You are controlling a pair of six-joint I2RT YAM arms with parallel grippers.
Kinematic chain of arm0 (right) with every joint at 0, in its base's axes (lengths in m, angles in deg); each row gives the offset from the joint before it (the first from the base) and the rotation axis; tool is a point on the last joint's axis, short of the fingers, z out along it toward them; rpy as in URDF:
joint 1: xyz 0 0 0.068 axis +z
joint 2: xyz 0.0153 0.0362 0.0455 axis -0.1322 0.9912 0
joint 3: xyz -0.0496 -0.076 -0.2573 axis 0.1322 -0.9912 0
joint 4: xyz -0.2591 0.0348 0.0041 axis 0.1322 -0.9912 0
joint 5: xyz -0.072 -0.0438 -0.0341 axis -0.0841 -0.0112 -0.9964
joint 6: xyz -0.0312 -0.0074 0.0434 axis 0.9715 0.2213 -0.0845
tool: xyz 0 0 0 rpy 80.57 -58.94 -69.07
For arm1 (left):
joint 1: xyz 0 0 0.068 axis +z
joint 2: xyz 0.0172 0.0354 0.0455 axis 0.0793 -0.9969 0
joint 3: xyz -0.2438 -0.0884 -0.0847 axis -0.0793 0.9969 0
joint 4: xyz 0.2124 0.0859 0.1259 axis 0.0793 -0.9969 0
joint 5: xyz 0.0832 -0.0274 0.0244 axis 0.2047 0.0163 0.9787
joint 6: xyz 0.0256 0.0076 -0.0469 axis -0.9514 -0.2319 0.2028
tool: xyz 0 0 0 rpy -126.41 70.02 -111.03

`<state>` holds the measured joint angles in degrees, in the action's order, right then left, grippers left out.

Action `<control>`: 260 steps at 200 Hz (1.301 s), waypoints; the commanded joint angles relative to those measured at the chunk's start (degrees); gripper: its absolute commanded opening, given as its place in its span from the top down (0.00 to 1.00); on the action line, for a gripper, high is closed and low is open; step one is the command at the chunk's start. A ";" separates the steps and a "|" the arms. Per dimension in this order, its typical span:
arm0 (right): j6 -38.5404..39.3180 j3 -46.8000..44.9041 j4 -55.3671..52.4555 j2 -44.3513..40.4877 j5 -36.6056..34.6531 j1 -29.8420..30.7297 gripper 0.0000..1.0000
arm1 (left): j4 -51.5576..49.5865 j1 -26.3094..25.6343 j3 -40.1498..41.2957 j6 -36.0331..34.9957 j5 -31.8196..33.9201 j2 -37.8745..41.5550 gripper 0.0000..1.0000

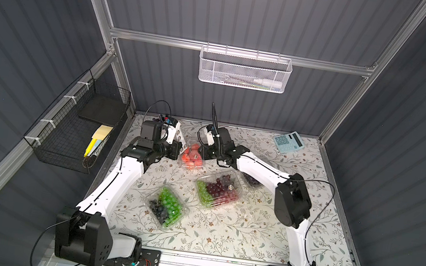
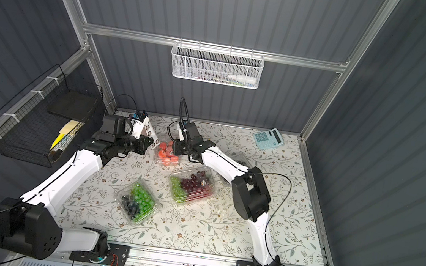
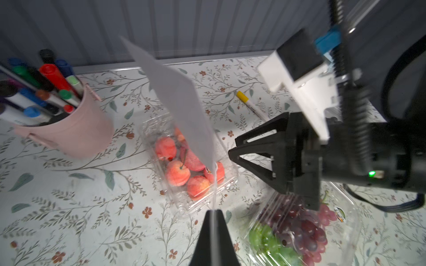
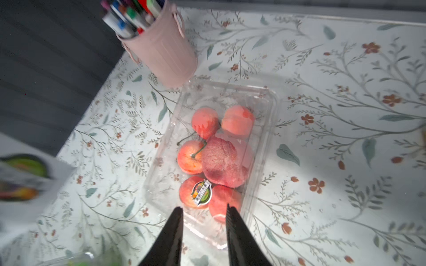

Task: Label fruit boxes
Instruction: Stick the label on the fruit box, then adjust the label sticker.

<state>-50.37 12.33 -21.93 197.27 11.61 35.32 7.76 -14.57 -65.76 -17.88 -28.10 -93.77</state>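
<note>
Sticker sheet (image 3: 179,103) sits clamped in our left hand (image 3: 213,210), our right hand (image 4: 204,207) agape above the red-fruit punnet (image 4: 221,156).

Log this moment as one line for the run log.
left gripper: shut on sticker sheet | right gripper: open, over red-fruit box | red-fruit box: round sticker on lid

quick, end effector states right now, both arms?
Left end effector: closed, holding the sticker sheet.
Right end effector: open, holding nothing, by the red fruit box.
</note>
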 commanded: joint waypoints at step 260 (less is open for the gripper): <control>19.46 -42.17 4.56 -52.66 34.28 -9.13 0.31 | 2.58 -11.06 1.31 -27.71 -52.69 0.01 1.00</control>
<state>-30.66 -32.68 -17.30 143.29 37.93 26.99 12.55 -25.10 -62.57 -43.30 -77.69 -93.31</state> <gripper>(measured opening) 0.696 0.056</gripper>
